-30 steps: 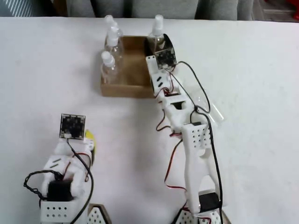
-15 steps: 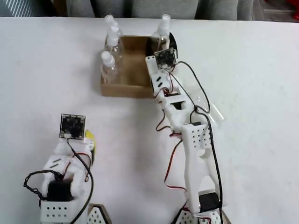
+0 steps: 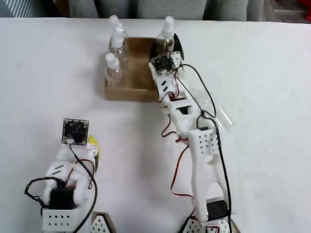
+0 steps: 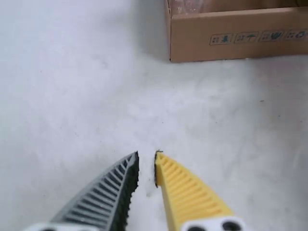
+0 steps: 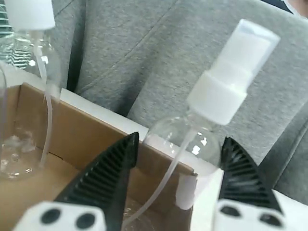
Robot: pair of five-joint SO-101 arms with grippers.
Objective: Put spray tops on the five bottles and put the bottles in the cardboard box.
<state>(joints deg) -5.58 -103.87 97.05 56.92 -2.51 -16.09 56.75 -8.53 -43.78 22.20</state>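
1. I am holding my right tool closed at the far right corner of the cardboard box, with its black fingers pressed against either side of a bottle.
2. This bottle is wearing a white spray top and is held tilted at that corner.
3. Other bottles with spray tops are standing along the left side of the box.
4. One clear bottle is lying on the bench, just beside my right arm.
5. My left tool is hanging clenched on nothing, low over the bench, apart from the box.
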